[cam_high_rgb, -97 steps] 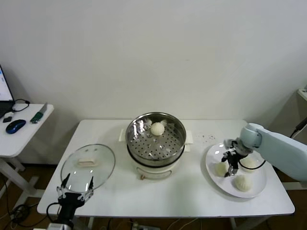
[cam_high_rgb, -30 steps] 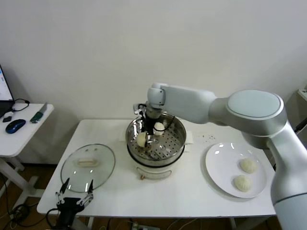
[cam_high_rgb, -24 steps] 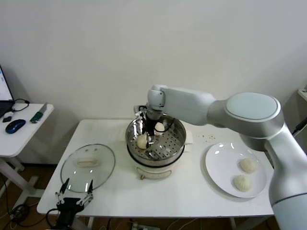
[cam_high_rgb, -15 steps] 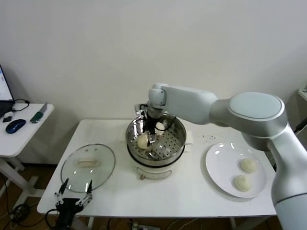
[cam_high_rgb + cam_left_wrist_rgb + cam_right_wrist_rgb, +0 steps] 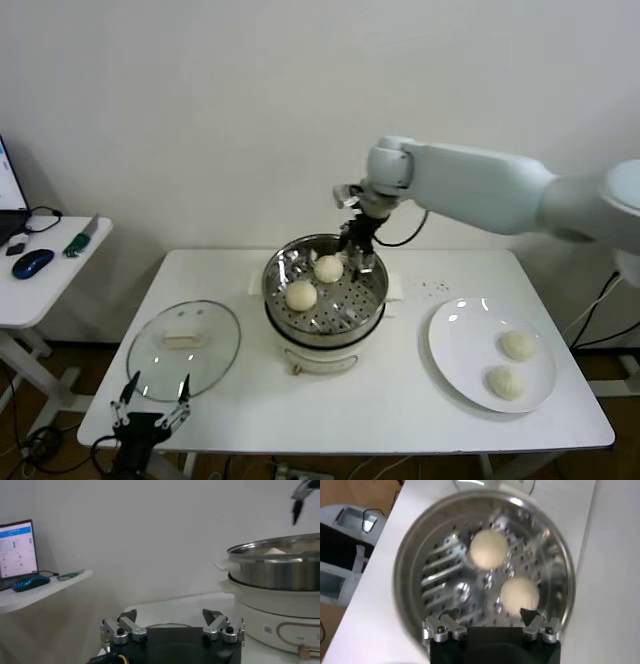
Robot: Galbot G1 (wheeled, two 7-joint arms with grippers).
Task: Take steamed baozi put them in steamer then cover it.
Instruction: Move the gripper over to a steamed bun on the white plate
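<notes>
Steel steamer (image 5: 325, 290) holds two baozi (image 5: 301, 295); two wait on your plate (image 5: 452, 350). Right gripper (image 5: 357, 243) hovers above, jaws released and empty: reach right next. Cover (image 5: 184, 347) lies by the left gripper (image 5: 150, 412), jaws spread.

A plain white wall (image 5: 200, 110) fills the back of the room, evenly lit. In front of it stands a white tabletop (image 5: 400, 400). Off to one side is a smaller white side table (image 5: 45, 275) carrying a blue computer mouse (image 5: 33, 262), a dark cable and the lit edge of a monitor (image 5: 17, 552). Brown floor (image 5: 60, 365) shows below.
</notes>
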